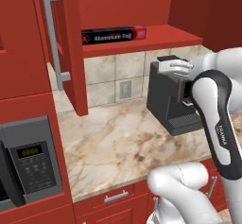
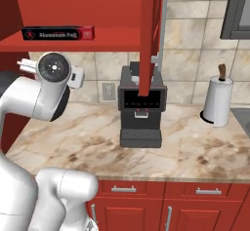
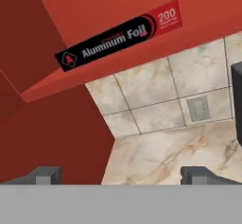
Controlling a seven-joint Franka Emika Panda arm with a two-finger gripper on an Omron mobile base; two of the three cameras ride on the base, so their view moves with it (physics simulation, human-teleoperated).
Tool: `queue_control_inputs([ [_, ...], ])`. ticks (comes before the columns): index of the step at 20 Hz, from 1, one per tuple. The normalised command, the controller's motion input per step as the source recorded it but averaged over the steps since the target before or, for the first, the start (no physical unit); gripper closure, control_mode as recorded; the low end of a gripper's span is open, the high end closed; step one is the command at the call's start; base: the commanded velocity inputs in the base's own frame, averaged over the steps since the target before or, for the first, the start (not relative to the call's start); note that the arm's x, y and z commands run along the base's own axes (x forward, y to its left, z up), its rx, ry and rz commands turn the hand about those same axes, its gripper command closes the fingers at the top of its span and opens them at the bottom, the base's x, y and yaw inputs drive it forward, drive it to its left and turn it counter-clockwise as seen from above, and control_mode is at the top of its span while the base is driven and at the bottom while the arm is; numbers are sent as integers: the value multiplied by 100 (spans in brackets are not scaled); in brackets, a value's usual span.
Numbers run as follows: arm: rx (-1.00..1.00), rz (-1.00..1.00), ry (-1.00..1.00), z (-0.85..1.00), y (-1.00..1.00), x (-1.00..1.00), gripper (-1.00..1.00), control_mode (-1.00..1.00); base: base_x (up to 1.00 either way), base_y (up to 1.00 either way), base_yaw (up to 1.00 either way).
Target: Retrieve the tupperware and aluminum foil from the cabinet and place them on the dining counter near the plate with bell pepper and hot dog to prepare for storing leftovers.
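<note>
The aluminum foil (image 1: 113,35) (image 2: 57,33) (image 3: 120,36), a slim black box with one red end, lies on the red shelf (image 1: 156,39) of the open cabinet. The cabinet door (image 1: 71,53) stands swung out, edge-on in the right base view (image 2: 149,35), with its silver bar handle (image 1: 51,34). My gripper (image 3: 122,173) is open with nothing between its fingers. It hangs below and in front of the shelf and looks forward and down, with the foil box in view. The tupperware, the dining counter and the plate with bell pepper and hot dog are out of view.
A dark coffee machine (image 1: 168,98) (image 2: 141,105) stands on the marble worktop (image 1: 113,142) under the shelf, close to my arm. A paper towel roll (image 2: 217,101) stands further right. A microwave (image 1: 28,164) sits in the red cabinetry at the left. Tiled backsplash with a wall outlet (image 1: 125,90).
</note>
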Motion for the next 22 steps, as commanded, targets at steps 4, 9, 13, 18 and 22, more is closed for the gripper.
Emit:
queue_control_inputs([
  [4,-23,17,-1,58,3,18,-100,-100,0,0,0],
  [9,-28,11,-3,38,0,18,-100,-100,0,0,0],
  [13,-27,4,0,13,-4,31,-100,-100,0,0,0],
  [18,-13,2,0,-8,-20,25,-100,-100,0,0,0],
  [22,1,0,-11,-17,-39,3,-100,-100,0,0,0],
])
